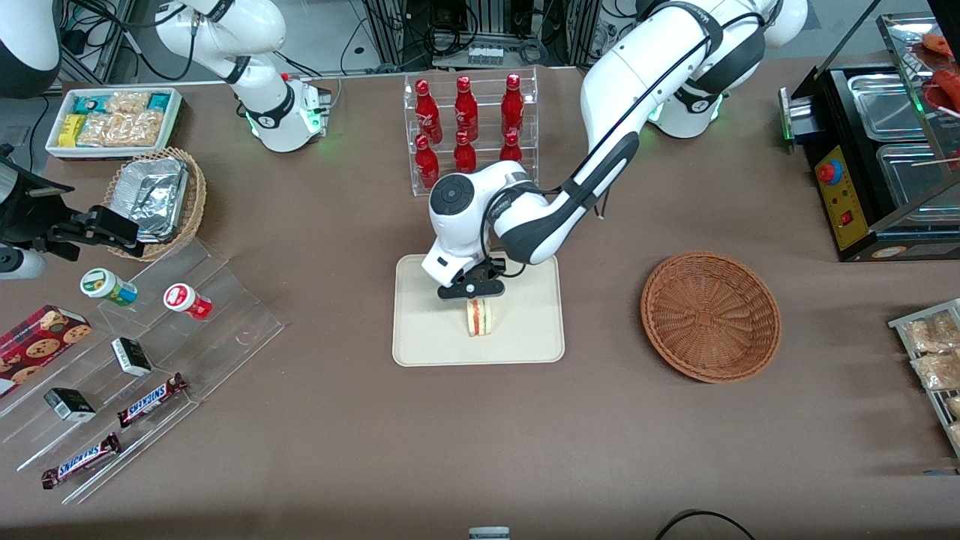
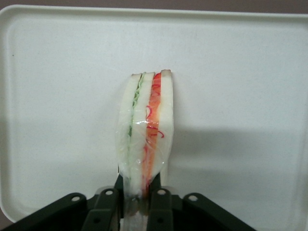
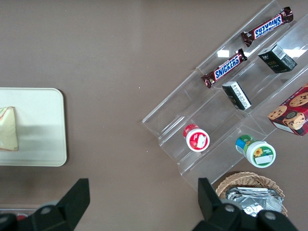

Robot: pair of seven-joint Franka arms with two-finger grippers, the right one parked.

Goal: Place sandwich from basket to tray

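The pale triangular wedge sandwich (image 1: 481,317) rests on the flat cream rectangular tray (image 1: 427,341) as the left gripper opens — well clear of the round reddish-brown wicker basket (image 1: 710,316) at three o'clock — so only finishing the release and backing away are judged left.

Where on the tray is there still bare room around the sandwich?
The sandwich rests on the middle of the tray as the gripper lets go. Bare tray surface lies between the sandwich and every rim. The basket beside the tray holds nothing.
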